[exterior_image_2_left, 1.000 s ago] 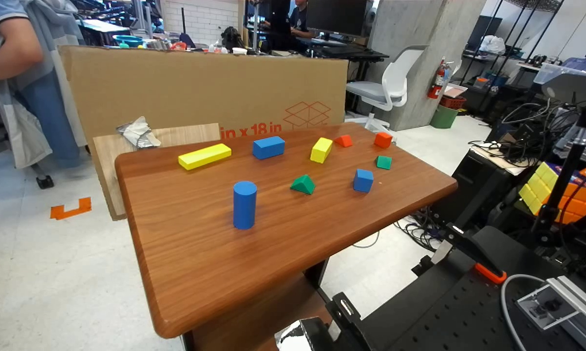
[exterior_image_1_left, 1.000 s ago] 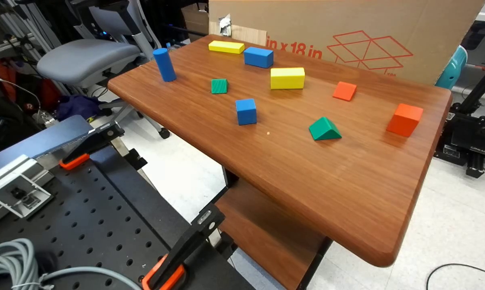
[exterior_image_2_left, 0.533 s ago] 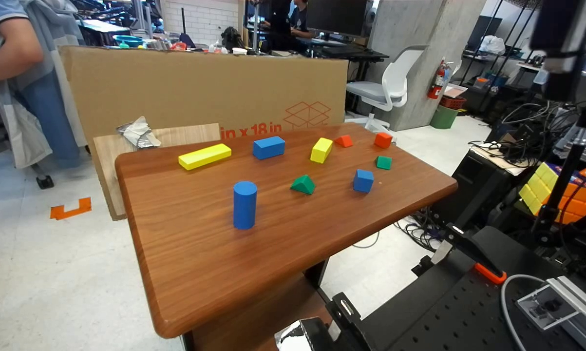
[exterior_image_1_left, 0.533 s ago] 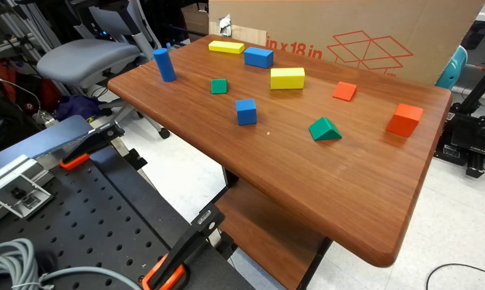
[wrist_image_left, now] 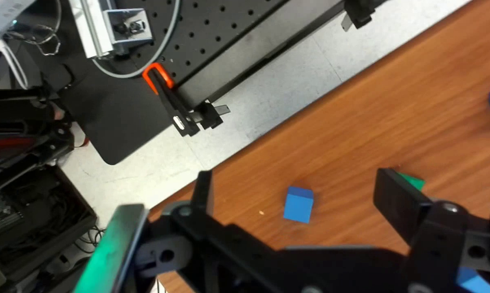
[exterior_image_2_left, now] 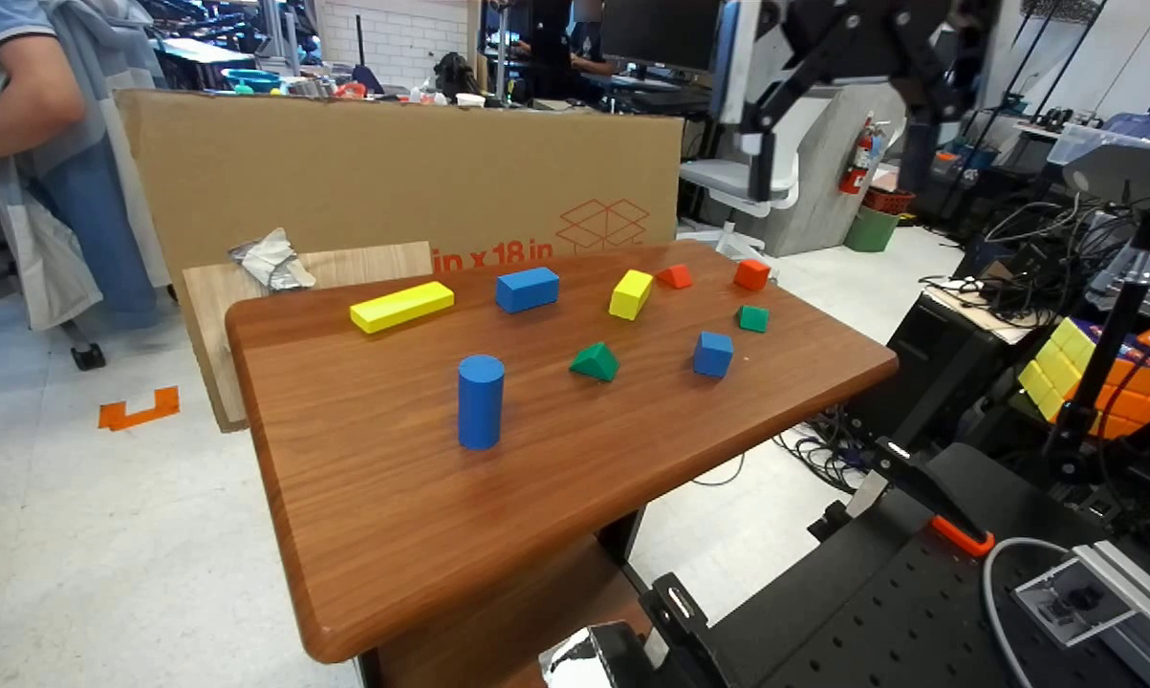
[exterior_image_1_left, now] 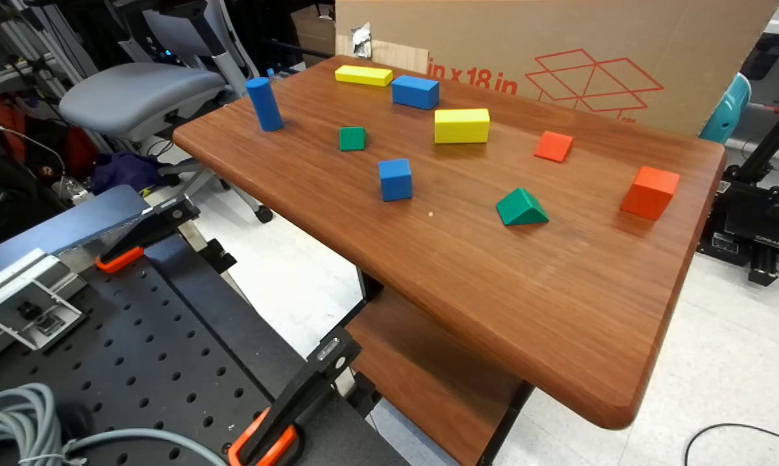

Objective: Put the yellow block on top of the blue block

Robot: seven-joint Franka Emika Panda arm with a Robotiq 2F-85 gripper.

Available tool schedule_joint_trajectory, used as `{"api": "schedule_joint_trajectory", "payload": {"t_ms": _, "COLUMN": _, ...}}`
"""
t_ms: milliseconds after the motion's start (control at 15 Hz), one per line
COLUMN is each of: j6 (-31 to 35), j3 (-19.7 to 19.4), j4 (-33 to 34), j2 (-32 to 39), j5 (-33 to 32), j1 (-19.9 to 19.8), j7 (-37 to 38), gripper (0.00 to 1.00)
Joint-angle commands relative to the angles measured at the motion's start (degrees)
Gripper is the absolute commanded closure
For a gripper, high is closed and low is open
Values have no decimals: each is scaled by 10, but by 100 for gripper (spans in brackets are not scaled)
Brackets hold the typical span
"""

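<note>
1. Slim block [exterior_image_2_left: 402, 308], thick block [exterior_image_2_left: 630, 294] — yellow.
2. Squat block [exterior_image_2_left: 528, 290], cylinder [exterior_image_2_left: 481, 402], cube [exterior_image_2_left: 713, 354]: blue.
3. Wedges [exterior_image_2_left: 595, 363]: green.
4. End block [exterior_image_1_left: 650, 193]: orange.
5. Table [exterior_image_2_left: 393, 506]: brown, wood-grained.
6. Cardboard [exterior_image_2_left: 393, 172]: tan — red lettering [exterior_image_1_left: 472, 77], red line drawing [exterior_image_1_left: 594, 81].
7. Gripper [exterior_image_2_left: 839, 182]: mostly black.

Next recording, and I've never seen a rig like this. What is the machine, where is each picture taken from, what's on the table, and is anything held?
The machine is a one-armed robot; mostly you see its black tool, top right in an exterior view. Two pictures come from cameras outside the robot; the wrist view is from its wrist, looking past the tool towards the table. The table holds a slim yellow block, a low blue block, a chunkier yellow block, a blue cylinder, a blue cube, two green pieces and two orange pieces. The tool's jaws stand apart and nothing is held. The slim yellow block is not yet on the low blue block.
</note>
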Motion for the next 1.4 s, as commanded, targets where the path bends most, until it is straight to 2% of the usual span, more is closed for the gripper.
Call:
{"api": "schedule_joint_trajectory", "payload": {"t_ms": 0, "j6": 22, "j3": -12, "j4": 85, "j2": 93, "j5": 21, "j1": 31, "j7": 73, "gripper": 0}}
{"api": "schedule_joint_trajectory", "payload": {"t_ms": 533, "j6": 96, "j3": -13, "j4": 222, "j2": 223, "j5": 149, "j1": 90, "j7": 156, "gripper": 0}}
{"api": "schedule_joint_trajectory", "payload": {"t_ms": 800, "j6": 146, "j3": -29, "j4": 287, "j2": 284, "j5": 138, "j1": 120, "j7": 210, "gripper": 0}}
{"api": "schedule_joint_trajectory", "payload": {"t_ms": 1333, "j6": 156, "j3": -69, "j4": 427, "j2": 415, "j5": 109, "j1": 172, "j7": 288, "gripper": 0}}
